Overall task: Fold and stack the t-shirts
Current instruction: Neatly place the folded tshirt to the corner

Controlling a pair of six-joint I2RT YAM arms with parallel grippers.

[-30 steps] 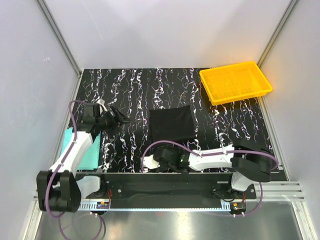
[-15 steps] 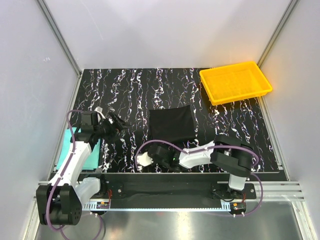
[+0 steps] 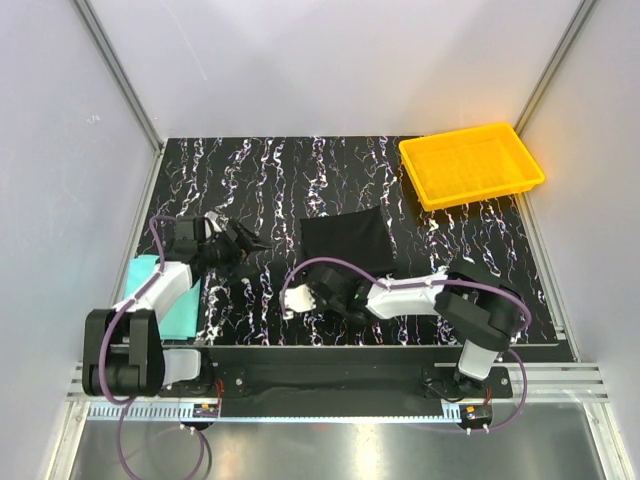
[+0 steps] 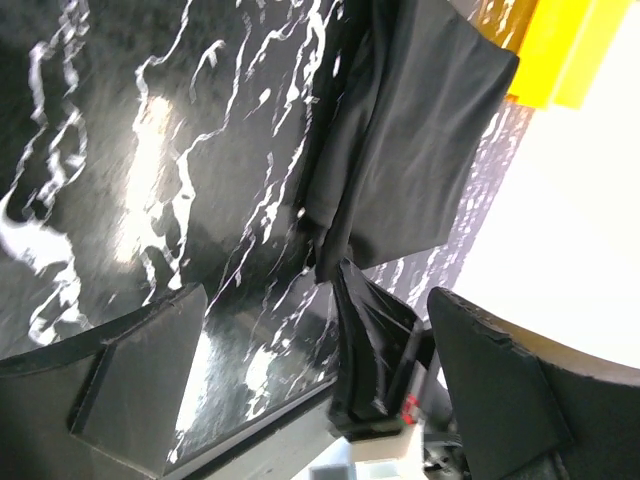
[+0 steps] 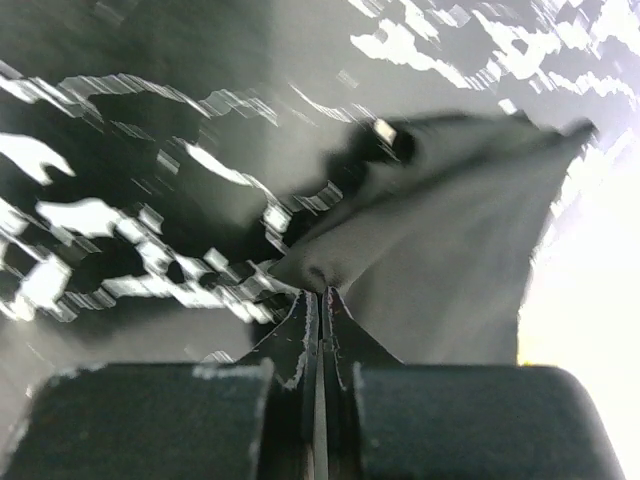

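Overhead and wrist views, fold-and-stack task. The black t-shirt (image 3: 345, 245) lies as a folded, roughly square panel at the middle of the tabletop (image 3: 260, 180). Its near-left corner is drawn off the surface toward the arms. The right end effector (image 3: 338, 286) is pinched fully together on that corner, and in its wrist view we see a ridge of cloth caught at the fingertips (image 5: 305, 305) with the rest of the panel sloping away from them. The left end effector (image 3: 245, 243) hangs spread wide and empty, near the shirt's left edge and apart from it. The teal t-shirt (image 3: 170, 300) lies at the left margin of the tabletop, partly hidden by the left arm. The yellow tray (image 3: 470, 165) stands at the far right corner, well apart from both shirts.

We judge the black cloth light, limp and fairly grippy. It will sag and drag from a single hold, and its layers may slide apart. It is best taken at corners or along a folded edge, pinching through all layers, ideally at two corners at once.
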